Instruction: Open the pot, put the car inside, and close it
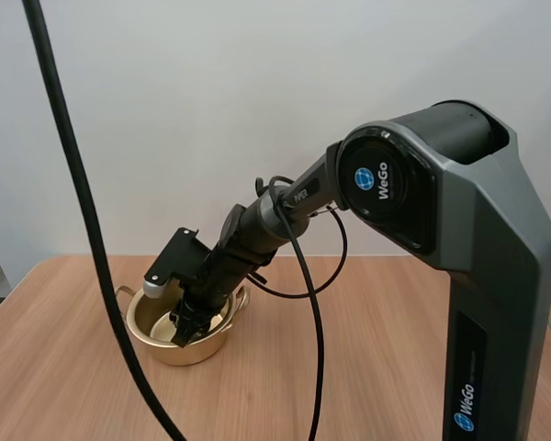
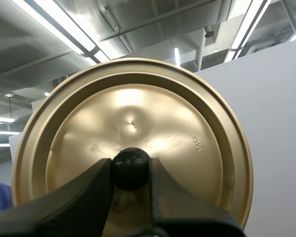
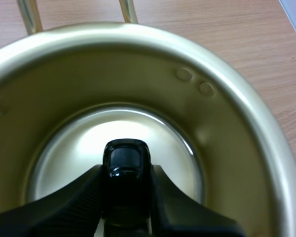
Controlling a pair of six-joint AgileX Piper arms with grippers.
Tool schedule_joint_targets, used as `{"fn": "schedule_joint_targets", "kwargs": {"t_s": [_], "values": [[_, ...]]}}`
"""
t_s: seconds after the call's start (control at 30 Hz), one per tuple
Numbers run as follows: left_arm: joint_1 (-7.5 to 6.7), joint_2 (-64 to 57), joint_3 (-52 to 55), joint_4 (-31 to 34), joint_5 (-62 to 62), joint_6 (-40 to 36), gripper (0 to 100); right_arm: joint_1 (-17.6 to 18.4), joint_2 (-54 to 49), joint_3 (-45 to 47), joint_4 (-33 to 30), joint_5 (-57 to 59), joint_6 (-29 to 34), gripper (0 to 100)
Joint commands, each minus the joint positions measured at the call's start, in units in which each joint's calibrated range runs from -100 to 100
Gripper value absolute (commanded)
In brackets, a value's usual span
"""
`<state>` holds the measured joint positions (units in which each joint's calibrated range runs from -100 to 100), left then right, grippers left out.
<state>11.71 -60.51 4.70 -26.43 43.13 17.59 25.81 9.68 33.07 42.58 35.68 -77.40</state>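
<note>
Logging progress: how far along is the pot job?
Done: the lid is off, pinched in the left gripper. In hand: the right gripper holds the car down inside the pot. Left: release it, withdraw, replace the lid.

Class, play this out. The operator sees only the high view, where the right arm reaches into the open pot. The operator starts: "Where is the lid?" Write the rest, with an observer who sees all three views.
Observer: The left pincer holds the lid, shut on its black knob.
Operator: Is the right pincer carrying anything into the pot?
Observer: Yes, the right pincer grips a small black car.
Operator: Has the car been let go?
Observer: No, it is pinched in the pincer, inside the pot over its floor. I cannot tell whether it touches the floor.
</note>
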Motion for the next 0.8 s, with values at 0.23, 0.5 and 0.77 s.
{"fn": "schedule_joint_targets", "kwargs": {"t_s": [0.23, 0.5, 0.77], "values": [[0.01, -0.07, 0.04, -0.12, 0.06, 0.05, 0, -0.02, 0.01, 0.08, 0.31, -0.69, -0.01, 58], [0.01, -0.07, 0.04, -0.06, 0.3, 0.05, 0, -0.02, -0.39, -0.05, 0.81, -0.69, -0.01, 61], [0.01, -0.07, 0.04, -0.06, 0.71, 0.05, 0, -0.02, -7.08, -0.05, 1.46, -2.58, -0.01, 31]]}}
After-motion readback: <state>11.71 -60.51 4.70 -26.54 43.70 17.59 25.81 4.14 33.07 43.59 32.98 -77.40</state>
